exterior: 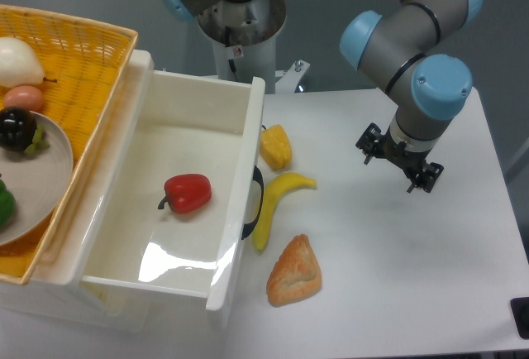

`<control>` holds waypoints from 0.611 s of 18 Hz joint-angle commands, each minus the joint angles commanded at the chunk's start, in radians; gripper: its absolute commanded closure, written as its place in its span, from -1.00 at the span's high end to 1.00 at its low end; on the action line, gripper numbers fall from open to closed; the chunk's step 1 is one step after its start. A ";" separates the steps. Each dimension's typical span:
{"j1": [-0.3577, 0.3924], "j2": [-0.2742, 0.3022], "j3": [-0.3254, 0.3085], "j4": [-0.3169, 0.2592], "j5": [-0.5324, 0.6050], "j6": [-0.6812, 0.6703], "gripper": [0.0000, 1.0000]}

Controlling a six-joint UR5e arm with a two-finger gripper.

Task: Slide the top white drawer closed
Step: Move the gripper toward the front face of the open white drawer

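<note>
The top white drawer (140,235) is pulled far out toward the right. Its front panel (241,235) carries a curved black handle (254,203). A red bell pepper (187,193) lies inside it. My gripper (398,160) hangs over the table well to the right of the drawer front, apart from the handle and touching nothing. It points down. Black finger parts (424,176) stick out on either side of the grey wrist, well apart: the gripper is wide open.
Just right of the drawer front lie a yellow pepper (275,146), a banana (277,202) and a bread pastry (295,270). A yellow wicker basket (83,69) with a plate (51,169) of food sits on the cabinet's left. The robot base (240,24) stands behind.
</note>
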 joint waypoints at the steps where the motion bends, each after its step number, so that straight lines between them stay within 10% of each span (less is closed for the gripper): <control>1: -0.002 0.000 0.002 0.000 0.000 0.000 1.00; 11: -0.009 0.003 -0.092 0.060 -0.040 -0.035 1.00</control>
